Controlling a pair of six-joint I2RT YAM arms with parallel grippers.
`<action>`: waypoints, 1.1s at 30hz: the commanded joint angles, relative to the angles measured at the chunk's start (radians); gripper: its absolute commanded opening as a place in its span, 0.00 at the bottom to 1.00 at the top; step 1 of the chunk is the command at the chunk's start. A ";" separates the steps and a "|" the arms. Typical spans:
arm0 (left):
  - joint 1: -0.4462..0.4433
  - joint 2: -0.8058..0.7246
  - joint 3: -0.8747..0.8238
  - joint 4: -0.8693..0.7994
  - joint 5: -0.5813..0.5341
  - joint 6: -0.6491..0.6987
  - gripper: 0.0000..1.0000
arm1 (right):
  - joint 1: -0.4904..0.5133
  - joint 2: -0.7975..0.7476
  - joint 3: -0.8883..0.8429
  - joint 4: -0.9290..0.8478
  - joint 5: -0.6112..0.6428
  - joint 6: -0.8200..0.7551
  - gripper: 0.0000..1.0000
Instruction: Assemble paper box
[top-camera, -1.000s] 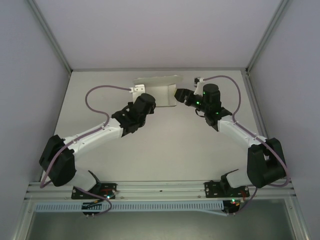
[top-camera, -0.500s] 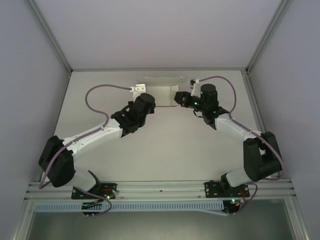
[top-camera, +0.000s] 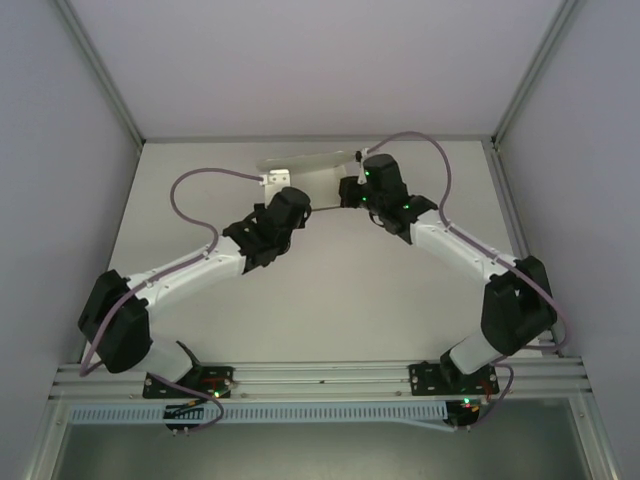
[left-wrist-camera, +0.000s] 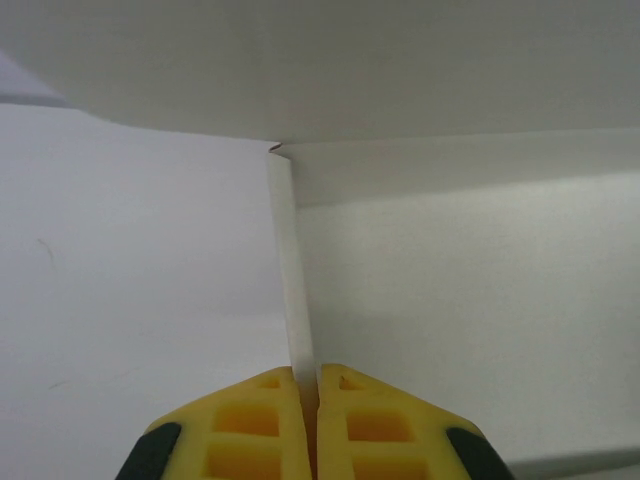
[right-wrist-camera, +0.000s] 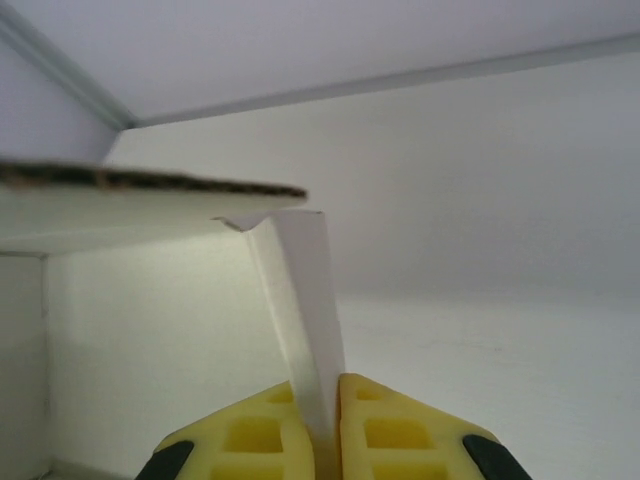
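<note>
The paper box (top-camera: 303, 163) is thin white card held up near the back of the table, between the two arms. My left gripper (top-camera: 306, 204) is shut on it from the near left. In the left wrist view the yellow fingers (left-wrist-camera: 250, 420) pinch a thin upright card wall (left-wrist-camera: 290, 270), and my left gripper (left-wrist-camera: 309, 385) is closed tight. My right gripper (top-camera: 346, 190) is shut on the box's right side. In the right wrist view a narrow white flap (right-wrist-camera: 305, 300) runs down into my right gripper (right-wrist-camera: 331, 400), under a card panel (right-wrist-camera: 150, 205) seen edge-on.
White enclosure walls and aluminium posts (top-camera: 515, 100) ring the table. Purple cables (top-camera: 190, 195) loop off both wrists. A metal rail (top-camera: 320, 375) with the arm bases runs along the near edge. Bare tabletop (top-camera: 330, 300) lies between the arms.
My right arm has swung left and toward the back, and its jaws have closed on the box's flap. The card still shows as a wide, open tray. The left arm has held still.
</note>
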 joint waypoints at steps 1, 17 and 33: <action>-0.040 -0.039 0.071 0.108 0.022 0.026 0.00 | 0.021 0.116 -0.012 -0.334 0.441 -0.063 0.00; -0.086 -0.052 0.098 0.134 0.002 0.028 0.00 | 0.091 0.235 0.013 -0.296 0.880 0.001 0.00; -0.117 -0.033 0.136 0.117 -0.025 0.047 0.00 | 0.066 0.132 -0.174 0.124 0.509 -0.113 0.00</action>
